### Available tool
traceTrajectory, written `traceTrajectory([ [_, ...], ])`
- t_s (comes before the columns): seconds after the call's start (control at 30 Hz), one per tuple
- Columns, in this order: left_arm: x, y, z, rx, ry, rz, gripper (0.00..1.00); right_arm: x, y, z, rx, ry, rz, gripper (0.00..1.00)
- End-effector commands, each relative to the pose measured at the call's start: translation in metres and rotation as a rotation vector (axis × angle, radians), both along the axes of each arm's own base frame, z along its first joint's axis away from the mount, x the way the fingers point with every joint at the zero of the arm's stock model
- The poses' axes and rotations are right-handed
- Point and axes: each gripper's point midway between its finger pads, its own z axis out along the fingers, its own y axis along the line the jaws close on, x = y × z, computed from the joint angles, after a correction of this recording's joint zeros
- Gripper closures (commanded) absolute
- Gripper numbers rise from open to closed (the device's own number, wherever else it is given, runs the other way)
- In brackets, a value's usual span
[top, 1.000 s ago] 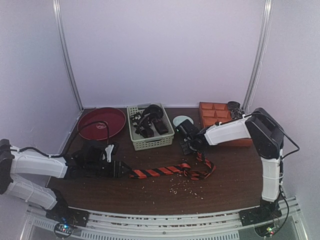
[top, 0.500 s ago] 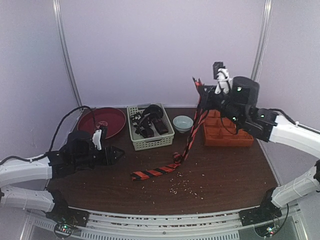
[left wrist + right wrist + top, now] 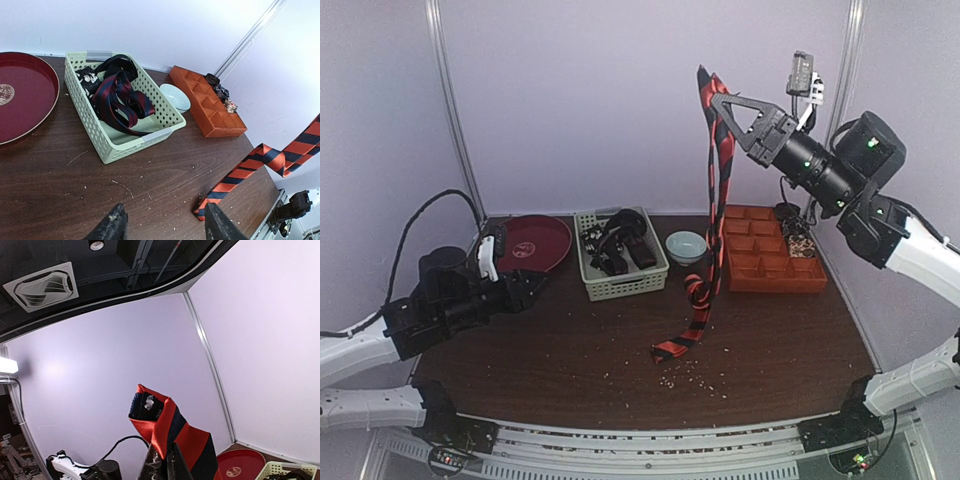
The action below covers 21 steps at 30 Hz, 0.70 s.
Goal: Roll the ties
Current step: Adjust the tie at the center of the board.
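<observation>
Since the earlier frame the right arm has swung up and back, hauling the orange-red and black striped tie (image 3: 717, 190) off the table, while the left arm has let go of its end and pulled away to the left. The right gripper (image 3: 715, 100) now sits high above the back of the table (image 3: 570, 350), its fingers pressed together on the tie near its upper end; a short folded length pokes up past the fingertips, as the right wrist view shows (image 3: 160, 425). From that pinch the tie hangs nearly straight down, kinks partway, and its lower tip lies on the table in front of the small pale bowl (image 3: 686, 245), among scattered crumbs (image 3: 695, 375). In the left wrist view the same tie (image 3: 250, 167) slants down from the right edge to the tabletop. The left gripper (image 3: 525, 290) hovers over the left part of the table with its fingers (image 3: 112, 227) spread and nothing between them, well apart from the tie. Behind it lies a round dark red tray (image 3: 535, 240), and just beside that a pale green perforated basket (image 3: 620, 285) holding loose dark ties (image 3: 120, 100), one navy with thin red stripes, one black with white specks. To the right of the bowl stands an orange compartment tray (image 3: 770, 265); rolled ties (image 3: 222, 95) sit in its far right compartments.
</observation>
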Motion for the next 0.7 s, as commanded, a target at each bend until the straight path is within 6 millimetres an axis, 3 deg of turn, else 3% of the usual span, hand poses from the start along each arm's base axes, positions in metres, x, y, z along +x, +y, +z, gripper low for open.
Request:
traceTrajectory([
  [0.0, -0.005, -0.004, 0.015, -0.009, -0.039, -0.041, 0.47, -0.036, 0.010, 0.040, 0.082, -0.076, 0.220, 1.00],
  [0.27, -0.009, -0.007, 0.030, -0.022, -0.069, -0.071, 0.47, -0.081, 0.020, 0.093, 0.185, -0.151, 0.513, 1.00],
  [0.4, -0.010, -0.009, 0.033, -0.021, -0.075, -0.087, 0.46, -0.089, 0.023, 0.101, 0.198, -0.161, 0.547, 1.00],
  [0.53, -0.015, -0.015, 0.031, -0.020, -0.069, -0.132, 0.46, -0.076, 0.028, 0.092, 0.152, -0.147, 0.464, 1.00],
  [0.67, -0.022, -0.026, 0.025, 0.008, -0.072, -0.214, 0.43, -0.036, 0.032, 0.059, -0.020, -0.119, 0.186, 1.00],
])
